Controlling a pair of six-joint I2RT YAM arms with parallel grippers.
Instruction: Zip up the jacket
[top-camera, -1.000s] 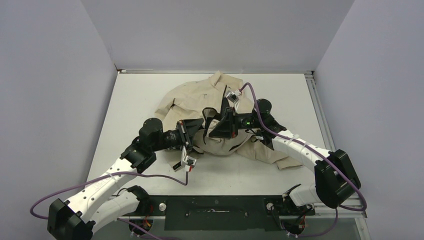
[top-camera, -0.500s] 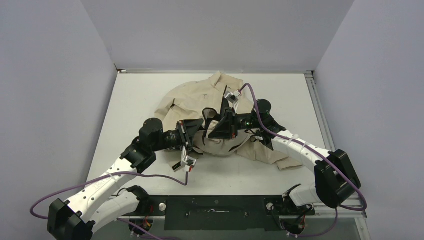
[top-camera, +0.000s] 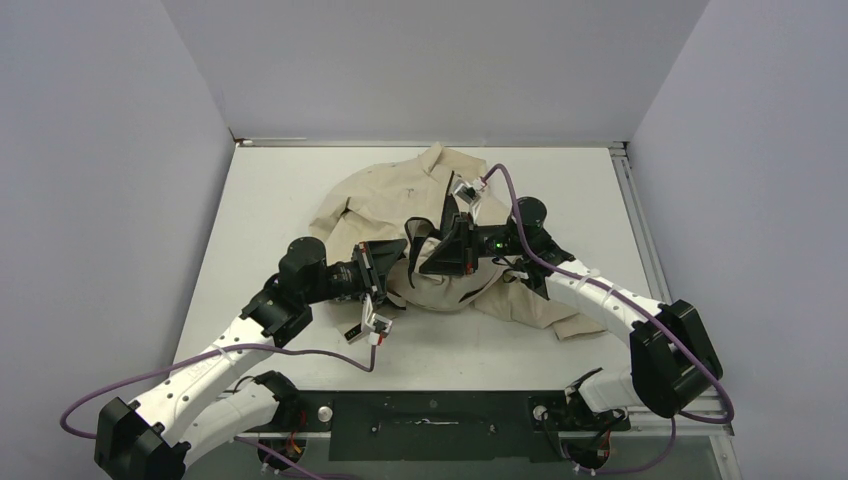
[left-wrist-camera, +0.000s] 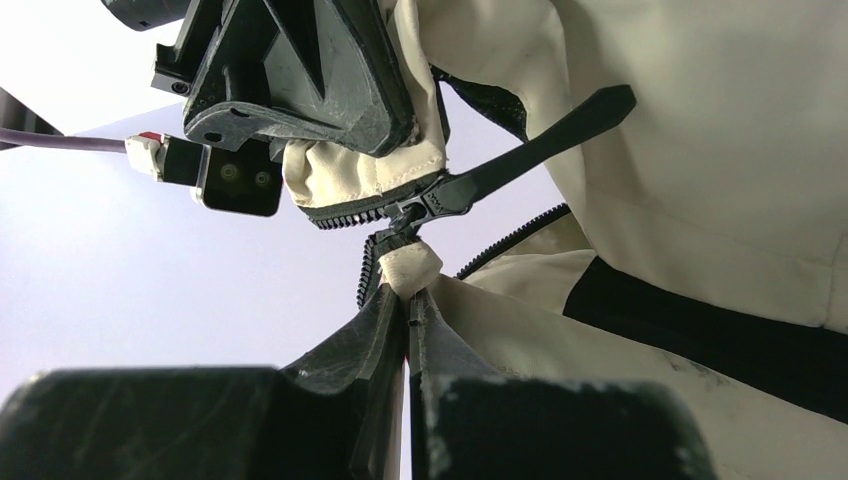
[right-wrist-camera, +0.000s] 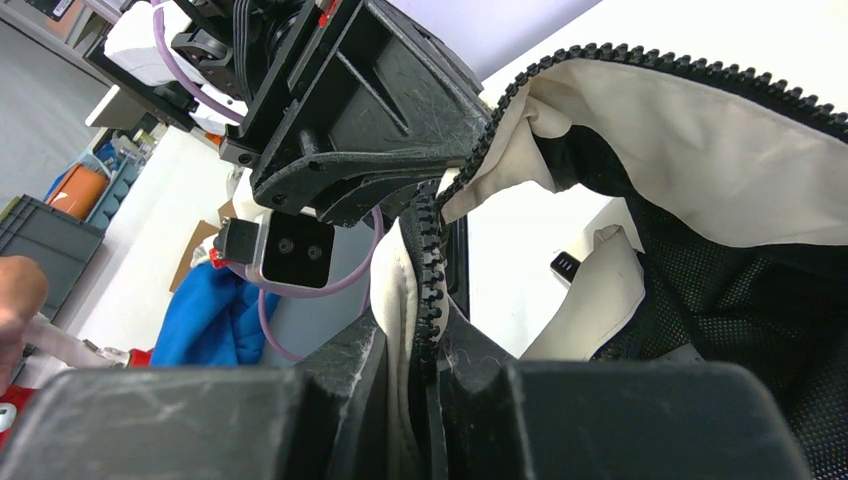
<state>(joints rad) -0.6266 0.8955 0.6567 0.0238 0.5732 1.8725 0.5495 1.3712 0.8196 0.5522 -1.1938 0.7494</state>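
Hardly anything has moved since a second ago: both arms and the cloth between them sit in almost the same pose, with at most a slight shift at the right wrist.

From overhead, the jacket (top-camera: 400, 190) lies in a cream heap on the white table (top-camera: 270, 190), spread from the centre toward 12 o'clock, with one part trailing to 4 o'clock. I have the left gripper (top-camera: 398, 262) reaching in from 8 o'clock and the right gripper (top-camera: 452, 250) from 4 o'clock. They meet at the near edge of the heap, very close together.

In the left wrist view, the left gripper's jaws are pressed together, pinching the bottom corner of one front edge. Just above that pinch, at 12 o'clock, sits the black slider (left-wrist-camera: 420, 208), its long pull tab (left-wrist-camera: 545, 135) sticking out toward 2 o'clock. The right gripper is likewise clamped on the other front edge, at 11 o'clock from the slider.

In the right wrist view, zipper teeth (right-wrist-camera: 700, 75) run along an open, curling edge, with black mesh lining behind it.

My reading is that the zip is not yet run up. The two bottom ends are together at the slider, but I cannot tell whether they are engaged. Seating them and drawing the slider up the whole front remain.
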